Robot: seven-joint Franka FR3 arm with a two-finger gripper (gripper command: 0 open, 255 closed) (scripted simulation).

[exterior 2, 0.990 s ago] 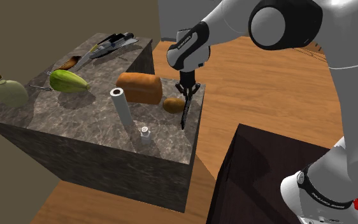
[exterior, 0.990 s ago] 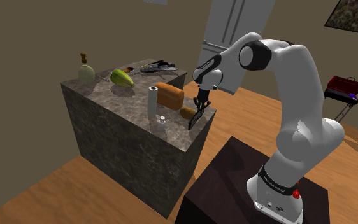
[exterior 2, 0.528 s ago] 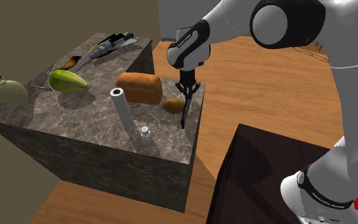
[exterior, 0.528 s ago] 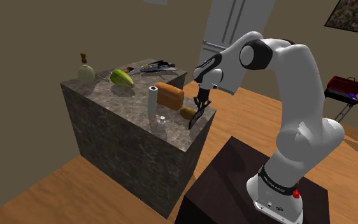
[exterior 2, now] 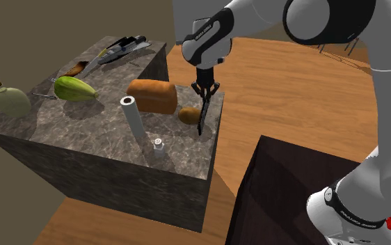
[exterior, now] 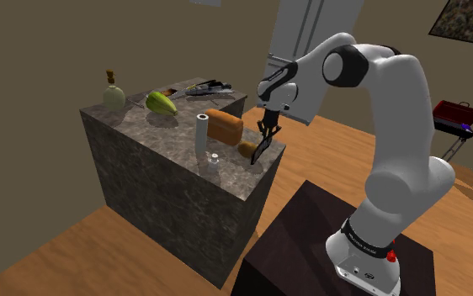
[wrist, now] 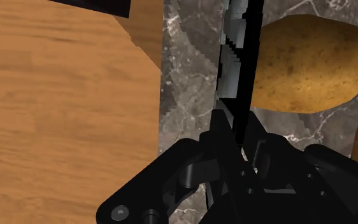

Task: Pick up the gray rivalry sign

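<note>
Though thin, dark sign (exterior 2: pixel 201 120) in hand (exterior 2: pixel 204 96)

Surface (exterior 2: pixel 97 136): dark grey marbling, pale veins. Sign (exterior 2: pixel 201 120): black with light grey patches. Claw (exterior 2: pixel 204 93): black throughout. Potato (wrist: pixel 311 63): tan, finely speckled. Loaf (exterior 2: pixel 152 96): orange-brown. Fruit (exterior 2: pixel 74 88): green with yellow tinge. Cylinder (exterior 2: pixel 133 120): white. Floor (wrist: pixel 63 95): warm brown wood grain.
</note>
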